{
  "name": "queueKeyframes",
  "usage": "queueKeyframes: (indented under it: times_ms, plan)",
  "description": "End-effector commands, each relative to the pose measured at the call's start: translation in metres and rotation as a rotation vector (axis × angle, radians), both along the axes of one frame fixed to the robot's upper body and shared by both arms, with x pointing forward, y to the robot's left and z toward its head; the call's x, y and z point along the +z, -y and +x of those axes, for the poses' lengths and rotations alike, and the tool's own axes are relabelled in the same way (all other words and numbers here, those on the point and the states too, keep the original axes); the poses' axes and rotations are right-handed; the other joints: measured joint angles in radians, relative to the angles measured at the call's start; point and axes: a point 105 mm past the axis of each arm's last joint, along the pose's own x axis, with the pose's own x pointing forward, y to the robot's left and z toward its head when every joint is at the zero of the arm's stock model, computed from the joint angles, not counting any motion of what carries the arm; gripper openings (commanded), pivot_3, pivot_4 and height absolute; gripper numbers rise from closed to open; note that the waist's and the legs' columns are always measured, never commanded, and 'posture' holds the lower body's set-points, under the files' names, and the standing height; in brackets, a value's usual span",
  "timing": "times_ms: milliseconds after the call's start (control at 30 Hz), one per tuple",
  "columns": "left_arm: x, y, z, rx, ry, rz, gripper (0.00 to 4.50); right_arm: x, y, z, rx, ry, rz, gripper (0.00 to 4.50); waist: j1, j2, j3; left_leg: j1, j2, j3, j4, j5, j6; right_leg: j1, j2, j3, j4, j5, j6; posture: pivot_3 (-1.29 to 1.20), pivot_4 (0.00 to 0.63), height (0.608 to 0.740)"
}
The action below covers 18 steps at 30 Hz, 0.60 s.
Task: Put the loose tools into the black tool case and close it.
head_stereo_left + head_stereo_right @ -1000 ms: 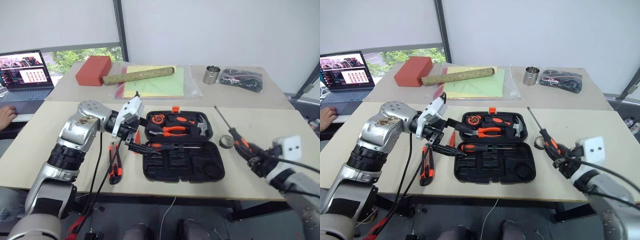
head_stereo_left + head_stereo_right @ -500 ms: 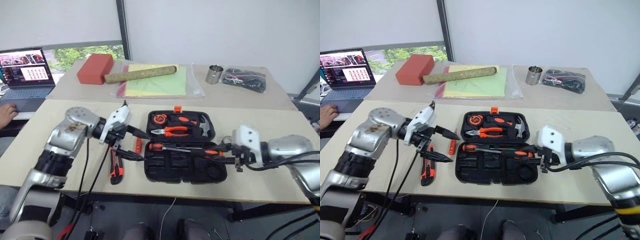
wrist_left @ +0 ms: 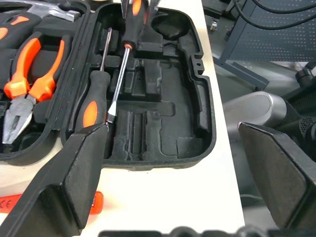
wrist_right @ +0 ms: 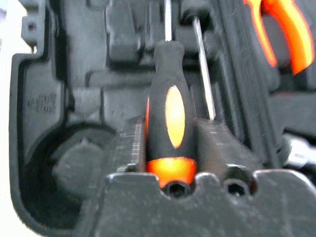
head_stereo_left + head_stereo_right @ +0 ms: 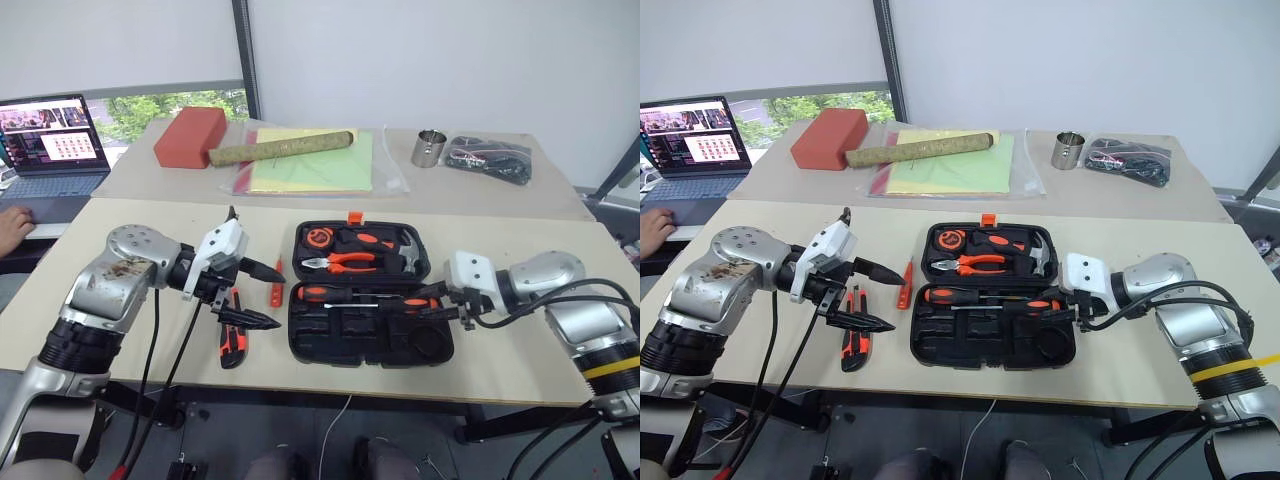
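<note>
Right jaws flank the screwdriver's [image 4: 167, 116] handle over the black tool case [image 5: 425, 345], grip loosening (contact uncertain); left gripper [image 5: 259, 295] gapes empty beside the case. Stiff, light, thin-shafted: I judge the ribbed handle the best hold.

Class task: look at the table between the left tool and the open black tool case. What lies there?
In the right eye view, a small orange tester lies on the table between the left tool and the black tool case.
</note>
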Motion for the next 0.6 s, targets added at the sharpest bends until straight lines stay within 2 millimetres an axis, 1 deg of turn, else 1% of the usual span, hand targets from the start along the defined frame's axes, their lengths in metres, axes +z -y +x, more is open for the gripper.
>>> queueKeyframes:
  times_ms: [33, 67, 167, 200, 233, 300, 400, 467, 567, 600]
  plan:
    - [0.010, 0.000, -0.001, -0.001, 0.036, -0.022, 4.50, 0.020, -0.007, 0.005, 0.000, 0.065, 0.055, 3.59, -0.002, 0.000, 0.000, 0.000, 0.000, 0.000, 0.000, 0.000, 0.000, 0.000, 0.000, 0.000, 0.000, 0.000, 0.000, 0.00, 0.150, 0.740]
    - [0.010, 0.001, -0.001, -0.001, 0.036, -0.025, 4.50, 0.028, -0.012, 0.006, -0.019, 0.055, 0.109, 3.89, -0.003, 0.000, 0.000, 0.000, 0.000, 0.000, 0.000, 0.000, 0.000, 0.000, 0.000, 0.000, 0.000, 0.000, 0.000, 0.00, 0.150, 0.740]
    - [0.010, 0.003, 0.001, -0.002, 0.035, -0.032, 4.50, 0.045, -0.028, 0.008, -0.055, 0.014, 0.239, 3.89, -0.007, 0.000, 0.000, 0.000, 0.001, 0.000, 0.000, 0.000, -0.001, 0.000, 0.000, 0.000, 0.000, 0.000, 0.000, 0.00, 0.150, 0.740]
    - [0.010, 0.004, 0.001, -0.003, 0.035, -0.033, 4.50, 0.047, -0.032, 0.009, -0.060, 0.007, 0.260, 3.67, -0.008, 0.000, 0.000, 0.000, 0.001, 0.000, 0.000, 0.001, -0.001, 0.000, -0.001, 0.000, 0.000, 0.000, -0.001, 0.00, 0.150, 0.740]
    - [0.010, 0.004, 0.002, -0.003, 0.035, -0.033, 4.50, 0.048, -0.035, 0.009, -0.066, 0.001, 0.273, 3.35, -0.009, 0.000, 0.000, 0.000, 0.001, 0.000, 0.000, 0.001, -0.001, 0.000, -0.001, 0.000, 0.000, 0.000, -0.001, 0.00, 0.150, 0.740]
    - [0.009, 0.005, 0.003, -0.003, 0.035, -0.035, 4.50, 0.045, -0.039, 0.009, -0.073, -0.009, 0.277, 2.83, -0.010, 0.000, 0.000, 0.000, 0.002, 0.000, 0.000, 0.001, -0.001, 0.000, -0.001, 0.000, 0.000, 0.000, -0.001, 0.00, 0.150, 0.740]
    - [0.010, 0.006, 0.004, -0.004, 0.036, -0.038, 4.50, 0.036, -0.044, 0.014, -0.097, -0.011, 0.264, 1.82, -0.008, 0.000, 0.000, 0.000, 0.001, -0.001, 0.000, 0.001, -0.001, 0.000, 0.000, -0.001, 0.000, 0.000, -0.001, 0.00, 0.150, 0.740]
    - [0.010, 0.006, 0.004, -0.005, 0.038, -0.038, 4.50, 0.030, -0.046, 0.015, -0.097, -0.005, 0.243, 1.05, -0.008, 0.000, 0.000, 0.000, 0.000, 0.000, 0.000, 0.001, -0.001, 0.000, 0.000, 0.000, 0.001, 0.000, -0.001, 0.00, 0.150, 0.740]
    - [0.012, 0.006, 0.006, -0.006, 0.042, -0.038, 4.50, 0.016, -0.049, 0.018, -0.094, 0.008, 0.174, 0.03, -0.009, 0.000, 0.000, 0.000, 0.000, 0.000, 0.000, 0.001, -0.001, 0.000, 0.000, 0.000, 0.001, 0.000, -0.001, 0.00, 0.150, 0.740]
    - [0.012, 0.006, 0.006, -0.007, 0.043, -0.038, 4.50, 0.012, -0.049, 0.019, -0.095, 0.014, 0.153, 0.01, -0.009, 0.000, 0.000, 0.000, 0.000, 0.000, 0.000, 0.001, -0.001, 0.000, 0.001, -0.001, 0.001, 0.000, -0.001, 0.00, 0.150, 0.740]
